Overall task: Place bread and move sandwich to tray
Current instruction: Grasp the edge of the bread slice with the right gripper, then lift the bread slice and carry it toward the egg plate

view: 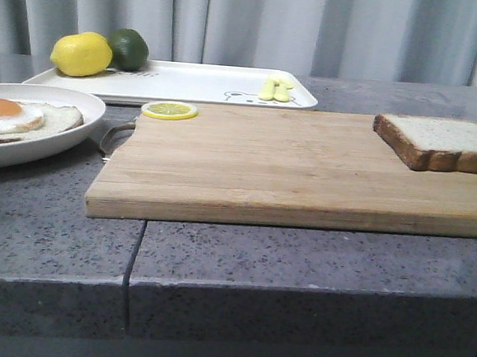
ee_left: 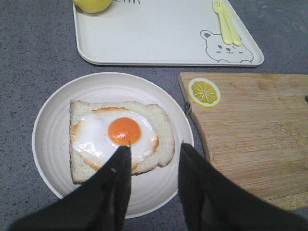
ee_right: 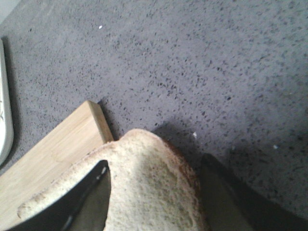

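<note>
Grey counter (view: 52,238): bread (ee_right: 149,187) lies between spread right fingers (ee_right: 91,202); left fingers (ee_left: 115,187) gape above sandwich (ee_left: 118,137).

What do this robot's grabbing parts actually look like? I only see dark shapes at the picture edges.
Both are plain two-fingered claws. The left gripper has matte black fingers, broad at the base and tapering to blunt tips, with a few pale scuffs. The right gripper has similar dark fingers with a slightly glossy inner face. No cables, labels or markings show, and the arms themselves are out of view.
</note>
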